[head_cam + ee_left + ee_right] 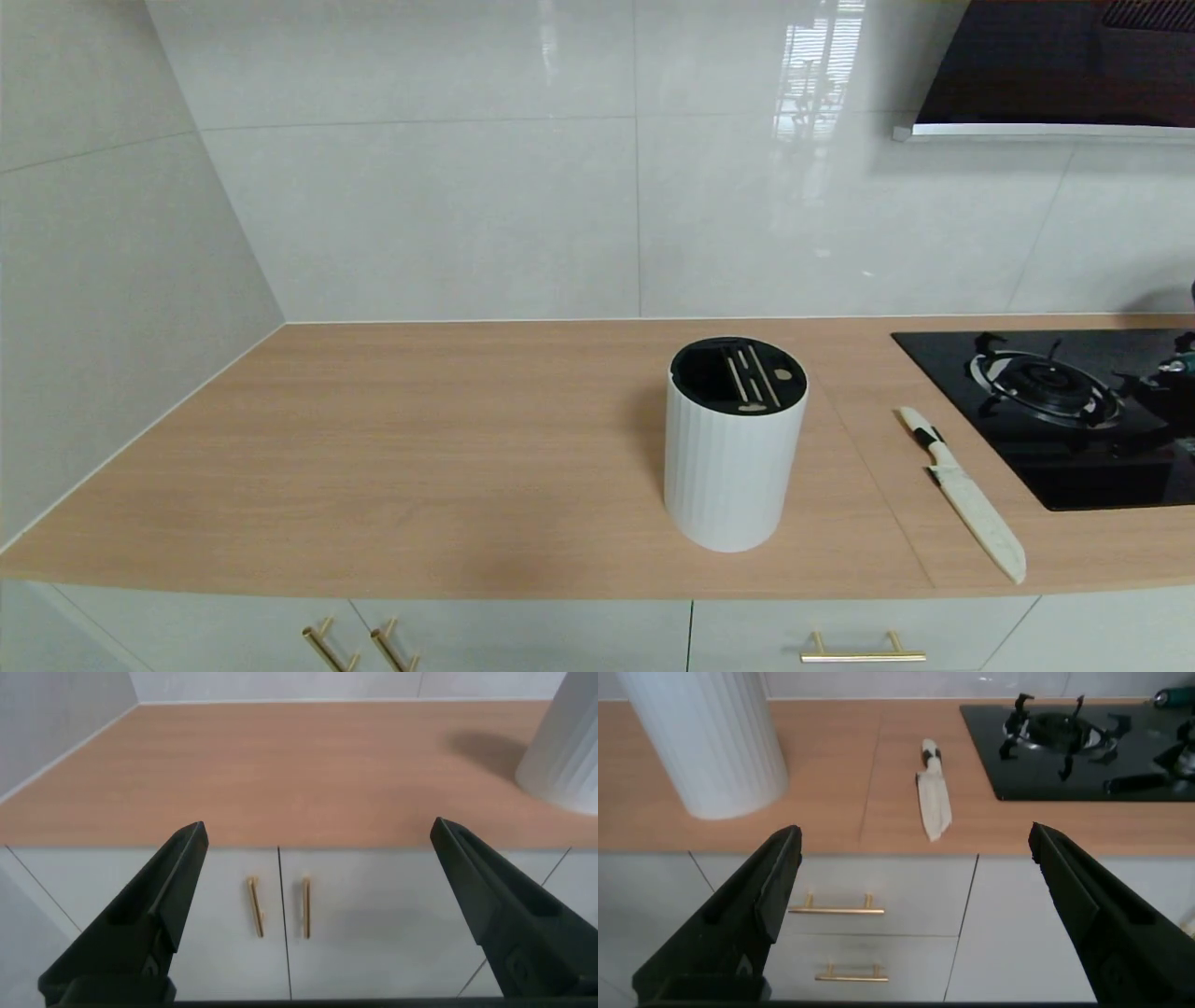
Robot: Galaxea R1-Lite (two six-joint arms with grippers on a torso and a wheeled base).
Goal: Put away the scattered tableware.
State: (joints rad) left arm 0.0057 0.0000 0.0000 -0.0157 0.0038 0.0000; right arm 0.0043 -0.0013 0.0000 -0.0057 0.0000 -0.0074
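Observation:
A white ribbed cylindrical holder with a black slotted top stands on the wooden countertop. A white knife with a black band on its handle lies flat to the holder's right, blade toward the counter's front edge. In the right wrist view the knife lies beyond my open right gripper, which hangs in front of the cabinet fronts, and the holder stands to one side. My left gripper is open too, held off the counter's front edge with the holder far off.
A black gas hob with a burner grate sits at the counter's right end, close to the knife. Tiled walls close the back and the left side. White cabinet doors with brass handles run below the counter edge.

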